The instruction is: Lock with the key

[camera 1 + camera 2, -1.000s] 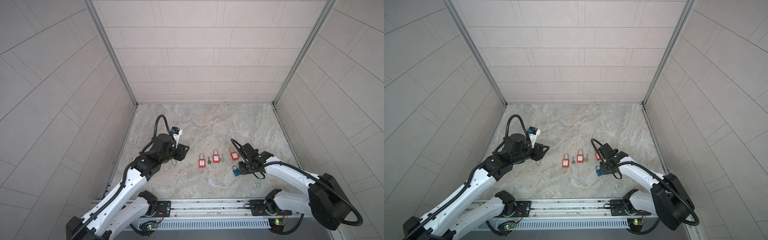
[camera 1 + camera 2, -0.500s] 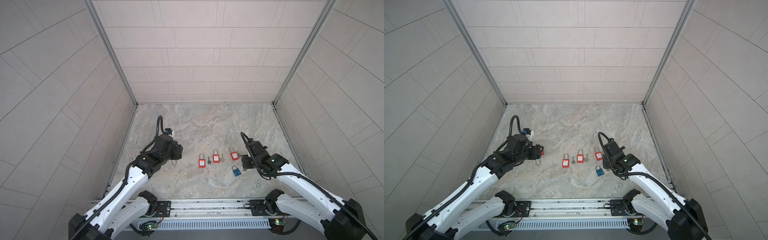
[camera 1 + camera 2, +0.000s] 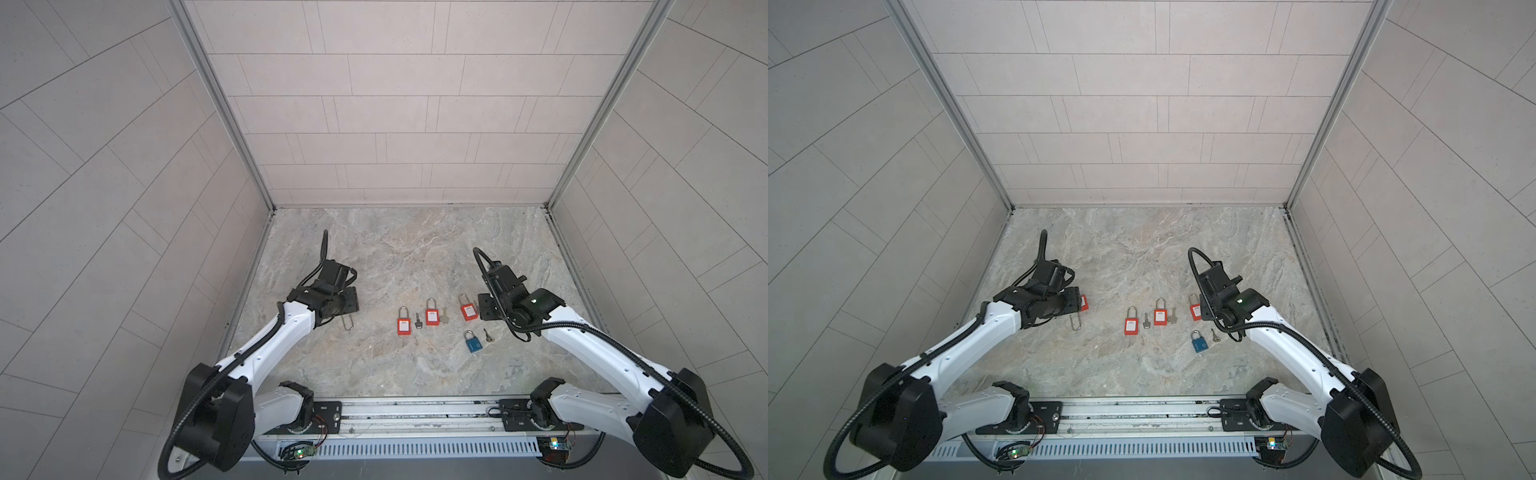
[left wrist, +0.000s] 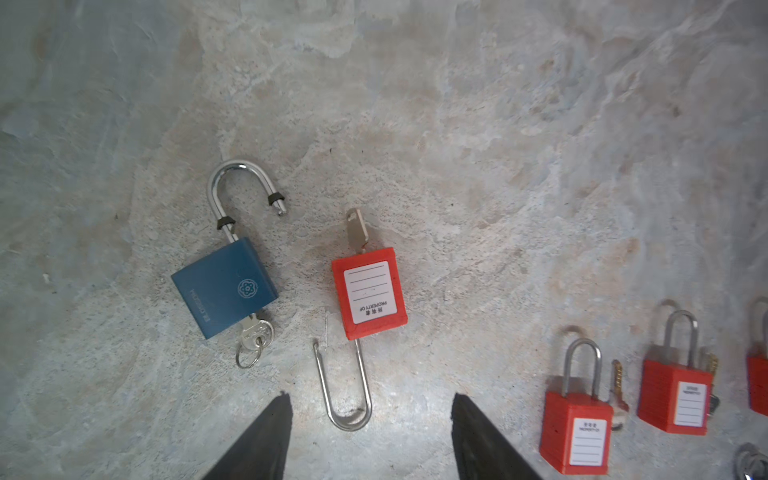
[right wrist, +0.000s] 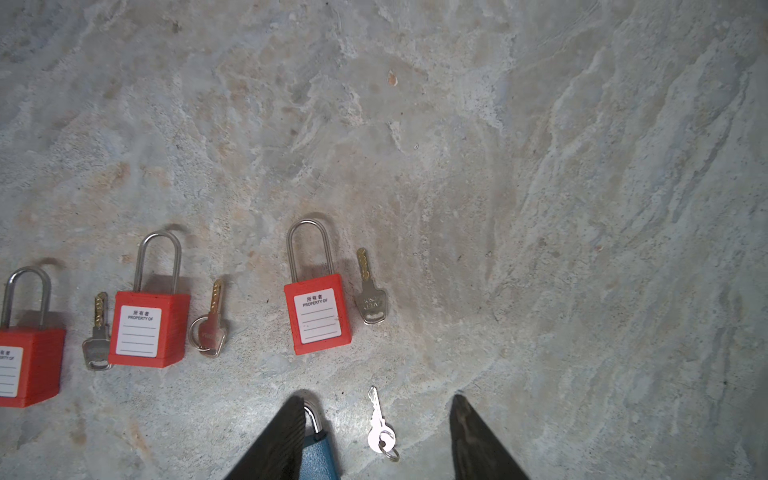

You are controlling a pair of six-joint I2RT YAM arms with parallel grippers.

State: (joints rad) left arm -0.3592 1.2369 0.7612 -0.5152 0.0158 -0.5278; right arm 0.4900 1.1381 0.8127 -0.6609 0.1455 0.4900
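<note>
A: Where is the lock that has to be closed?
B: An open red padlock (image 4: pixel 370 293) is seen lying flat on the table (image 3: pixel 415 249), under the left gripper (image 4: pixel 370 399). A key (image 4: pixel 356 226) is inserted in its body. Its shackle (image 4: pixel 348 426) is swung out, and the bend is placed between the two fingertips (image 4: pixel 276 419).
A: Is it grasped?
B: No. The left jaws are spread apart, and the shackle is touched by neither of them. Just beside it an open blue padlock (image 4: pixel 226 286) is laid, with its own key (image 4: pixel 255 332) inserted.
A: What is hidden from above?
B: In both top views the open blue padlock is covered fully by the left gripper. Of the open red padlock, only the shackle is shown in the top left view, and part of the body as well in the top right view.
A: And the right side?
B: The right gripper (image 5: pixel 376 401) is held over the table with its jaws released as well, and nothing is gripped. A small ringed key (image 5: pixel 380 434) is seen loose on the table between them. A closed blue padlock (image 5: pixel 318 459) is partly covered by one finger (image 5: pixel 282 436) in the right wrist view. Between the two grippers a row is formed by a near closed red padlock (image 5: pixel 318 316), a middle closed red padlock (image 5: pixel 149 332) and a far closed red padlock (image 5: pixel 25 365). Beside each of them a loose key (image 5: pixel 370 299) is laid.
</note>
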